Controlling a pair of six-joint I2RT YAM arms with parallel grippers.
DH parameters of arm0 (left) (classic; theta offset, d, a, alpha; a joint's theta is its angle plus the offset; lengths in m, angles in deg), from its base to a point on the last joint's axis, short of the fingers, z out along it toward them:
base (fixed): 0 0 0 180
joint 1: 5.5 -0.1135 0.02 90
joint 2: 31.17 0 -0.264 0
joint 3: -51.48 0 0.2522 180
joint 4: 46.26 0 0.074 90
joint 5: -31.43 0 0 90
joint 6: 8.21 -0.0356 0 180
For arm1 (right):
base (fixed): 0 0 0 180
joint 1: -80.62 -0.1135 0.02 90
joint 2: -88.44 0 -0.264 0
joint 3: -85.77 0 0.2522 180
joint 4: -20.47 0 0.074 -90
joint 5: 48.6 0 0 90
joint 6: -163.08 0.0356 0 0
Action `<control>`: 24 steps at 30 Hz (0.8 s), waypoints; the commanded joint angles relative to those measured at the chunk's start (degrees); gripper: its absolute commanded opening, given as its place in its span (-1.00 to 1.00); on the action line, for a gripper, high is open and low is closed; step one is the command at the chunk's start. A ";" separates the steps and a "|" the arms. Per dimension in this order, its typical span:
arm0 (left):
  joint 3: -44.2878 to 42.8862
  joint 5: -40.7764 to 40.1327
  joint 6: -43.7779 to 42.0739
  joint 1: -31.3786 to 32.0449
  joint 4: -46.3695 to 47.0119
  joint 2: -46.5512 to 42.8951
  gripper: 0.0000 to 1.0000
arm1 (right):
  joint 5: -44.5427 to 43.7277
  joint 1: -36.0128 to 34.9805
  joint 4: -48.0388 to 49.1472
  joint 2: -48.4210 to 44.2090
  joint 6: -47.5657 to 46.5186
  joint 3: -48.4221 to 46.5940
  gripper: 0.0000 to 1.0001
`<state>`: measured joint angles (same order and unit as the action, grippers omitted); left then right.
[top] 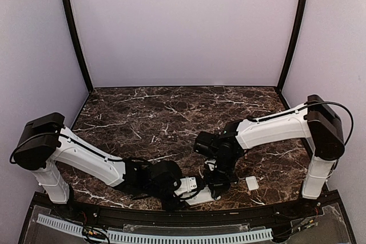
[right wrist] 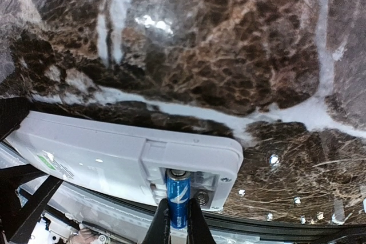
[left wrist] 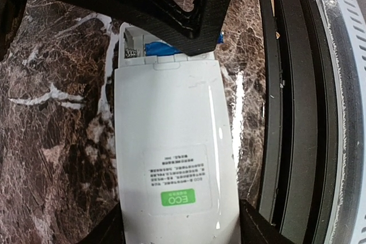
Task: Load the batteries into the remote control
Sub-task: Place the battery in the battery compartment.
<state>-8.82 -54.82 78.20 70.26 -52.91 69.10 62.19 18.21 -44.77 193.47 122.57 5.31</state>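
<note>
While the left gripper [left wrist: 180, 231] clamps the remote [left wrist: 171, 141] back-up at the near edge of the table [top: 171, 112], the right gripper [right wrist: 177, 220] pinches a blue battery [right wrist: 177, 197], its tip inside the open compartment [right wrist: 201, 184].

- Dark, white-veined marble table [top: 171, 112] stretches out before me.
- Small white cover piece [top: 252, 183] lies flat on it, near right.
- White slotted strip [top: 171, 237] runs along the near edge.
</note>
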 commanded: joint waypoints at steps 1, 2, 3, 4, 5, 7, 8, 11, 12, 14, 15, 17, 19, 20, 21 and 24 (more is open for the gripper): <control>0.33 1.01 0.66 0.30 -6.00 2.73 0.21 | -1.58 1.29 2.29 1.78 -1.59 -0.65 -1.00; 0.14 1.11 0.62 0.32 -6.18 2.82 0.20 | -1.77 1.47 2.21 1.95 -1.93 -0.99 -1.00; 0.05 1.19 0.57 0.32 -6.21 3.05 0.20 | -1.98 1.72 2.14 2.26 -2.27 -1.26 -1.00; -0.08 1.31 0.53 0.33 -6.27 3.16 0.20 | -2.19 1.95 2.23 2.47 -2.50 -1.49 -1.00; -0.15 1.33 0.48 0.34 -6.30 3.39 0.20 | -2.24 2.03 2.32 2.72 -2.66 -1.64 -1.00; -0.39 1.62 0.33 0.27 -6.55 3.77 0.19 | -2.41 2.03 2.78 3.02 -2.78 -1.76 -1.00; -0.63 1.97 0.21 0.26 -6.62 4.07 0.11 | -2.60 2.10 3.03 3.09 -2.75 -1.85 -1.00; -1.20 2.54 -0.03 0.29 -6.75 4.78 -0.04 | -3.39 2.25 3.85 3.24 -2.44 -2.10 -1.00; -1.54 2.86 -0.19 0.33 -6.76 5.25 -0.06 | -3.66 2.24 4.28 3.25 -2.33 -2.24 -1.00; -1.95 3.25 -0.38 0.32 -7.82 5.76 -0.17 | -4.35 2.22 4.97 3.33 -1.95 -2.31 -1.00; -2.05 3.35 -0.41 0.29 -8.04 5.87 -0.22 | -4.92 2.27 5.31 3.27 -1.60 -2.23 -1.00; -2.22 3.80 -0.52 0.26 -8.30 6.05 -0.31 | -6.35 2.21 5.85 2.91 -0.88 -1.85 -1.00; -2.23 4.13 -0.61 0.28 -8.34 6.08 -0.40 | -7.46 2.27 7.04 2.29 0.14 -1.23 -1.00; -2.23 4.23 -0.66 0.29 -8.34 6.14 -0.45 | -7.83 2.29 7.83 1.94 0.62 -1.04 -1.00; -2.28 4.42 -0.74 0.27 -8.34 6.16 -0.56 | -8.41 2.24 8.14 1.56 1.13 -0.90 -1.00; -2.31 4.75 -0.84 0.26 -8.47 6.31 -0.80 | -10.35 2.22 9.28 0.01 2.45 -0.07 -1.00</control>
<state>-11.86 -54.60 77.98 70.09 -57.08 70.37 60.44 19.87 -44.60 194.30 122.27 4.28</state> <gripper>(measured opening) 0.579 0.053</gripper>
